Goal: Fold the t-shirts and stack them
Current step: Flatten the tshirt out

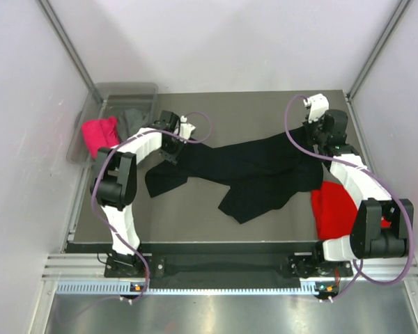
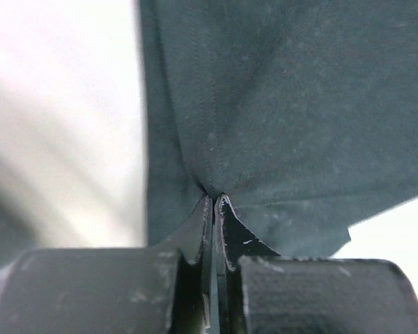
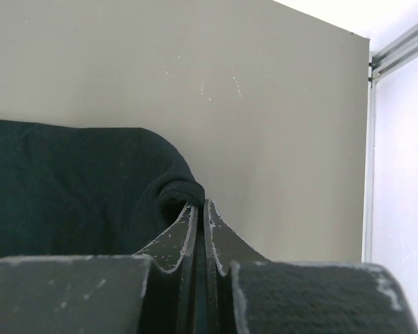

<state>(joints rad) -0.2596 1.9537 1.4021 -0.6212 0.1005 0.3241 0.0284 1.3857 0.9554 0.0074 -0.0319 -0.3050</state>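
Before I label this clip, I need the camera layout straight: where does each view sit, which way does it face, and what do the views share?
Top external: above and behind the bases, looking down on the table; the left arm and right arm show, with the black t-shirt between them.
Left wrist: on the left arm, looking along the left pincer, which is shut on black cloth.
Right wrist: on the right arm, looking along the right pincer, which is shut on a black fold, with the table beyond.
Shared: all three views show the black t-shirt.

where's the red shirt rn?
Top view: the red shirt lies at the near right of the table, just right of the black shirt, with the right arm reaching over it.
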